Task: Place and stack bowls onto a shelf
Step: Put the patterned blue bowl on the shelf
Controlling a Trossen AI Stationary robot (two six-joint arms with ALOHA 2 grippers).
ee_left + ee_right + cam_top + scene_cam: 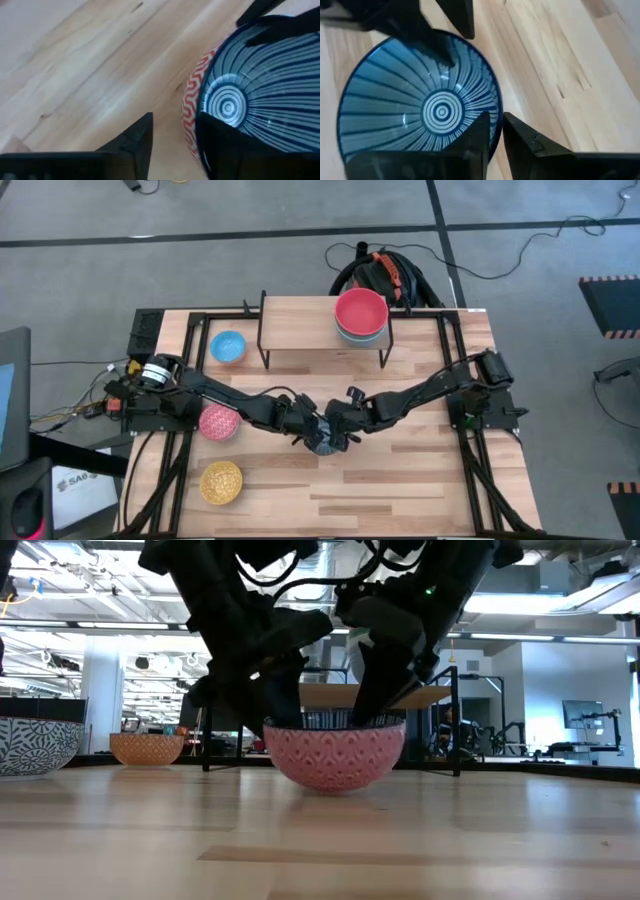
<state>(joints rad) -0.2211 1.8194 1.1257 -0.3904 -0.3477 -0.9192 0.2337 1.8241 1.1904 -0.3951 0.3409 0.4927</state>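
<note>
Both arms are black and made of thick rounded segments. The left arm (215,395) has a silver ring near its base, with thin coloured cables beside it. The right arm (430,390) is fully dark. The fingers (480,137) are flat, angular and matte black.
</note>
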